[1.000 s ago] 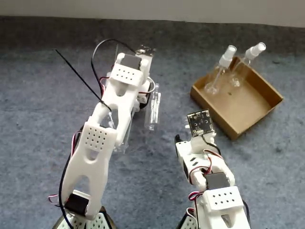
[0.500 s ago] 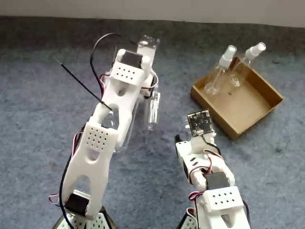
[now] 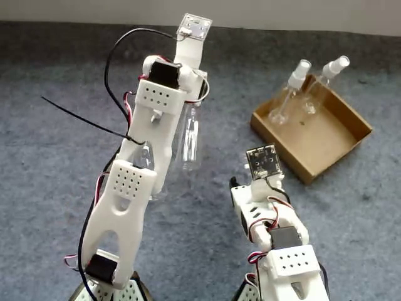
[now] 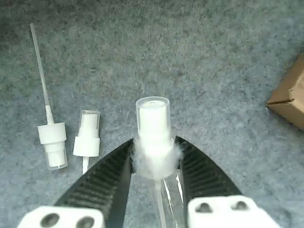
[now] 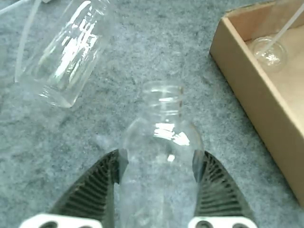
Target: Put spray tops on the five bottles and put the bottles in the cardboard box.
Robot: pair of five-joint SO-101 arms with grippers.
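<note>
Cover of the bench: grey cloth, carpet-like, rough, matt.
On the left end effector and the right end effector, the fingers are black plastic, ribbed and matt.
The arm shells are white plastic, dull.
The gripped spray top is white plastic under a clear glossy cap.
The gripped bottle is transparent and glossy with bright glints; glass or plastic not determinable.
The cardboard box is brown, matt and smooth.

Table cover: we see grey, short-piled carpet spread under everything.
Far edge: we make out a pale strip bordering the carpet.
</note>
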